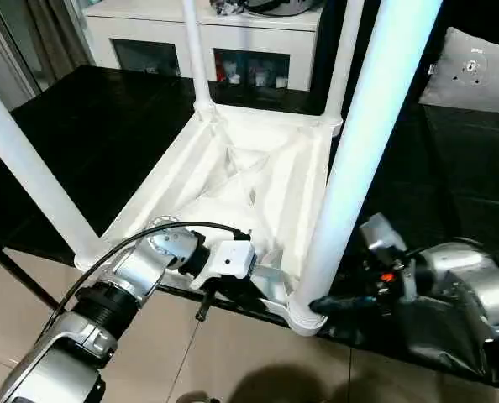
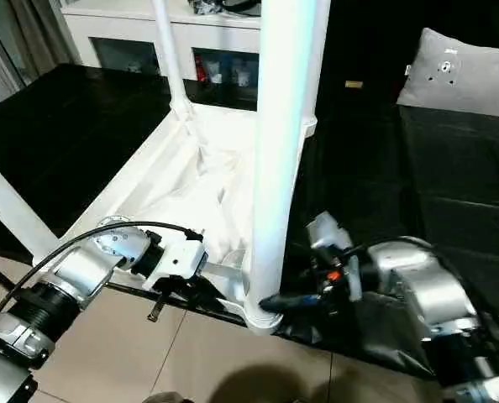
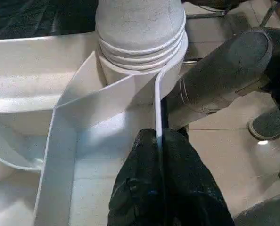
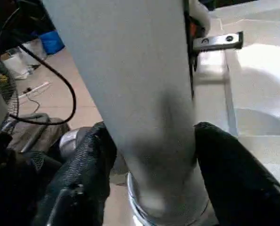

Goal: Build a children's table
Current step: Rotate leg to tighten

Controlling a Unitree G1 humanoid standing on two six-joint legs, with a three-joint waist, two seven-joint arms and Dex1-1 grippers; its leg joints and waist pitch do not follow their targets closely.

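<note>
Now the children's table (image 1: 233, 180) lies upside down on a black-covered work surface (image 1: 90, 134), its ribbed underside facing up and its near edge at the surface's front lip. Four white legs stand up from its corner sockets. The nearest leg (image 1: 350, 168) rises from the front corner socket (image 1: 304, 315), which sits closest to the robot; a second leg (image 1: 27, 168) slants up from the other near corner, and two more legs stand at the far corners, toward a white cabinet (image 1: 207, 38) with glass doors behind the table.

The left gripper (image 3: 160, 155) is pinched tight on the thin upright rim of the tabletop, just beside that front corner socket; in the left wrist view its black fingers (image 3: 140, 197) press the white edge from both sides. Its silver forearm (image 1: 107, 294) reaches in from over the tiled floor (image 1: 233, 361), with a black cable looping above it.

The right gripper (image 4: 152, 155) straddles the base of the nearest leg, just above the socket. Its two black fingers (image 4: 225, 174) sit one on each side of the tube, right against it, though I cannot tell whether they are truly clamping it. A grey cushion (image 1: 472, 71) lies on the black surface well beyond the right arm (image 2: 417, 285), away from the table.
</note>
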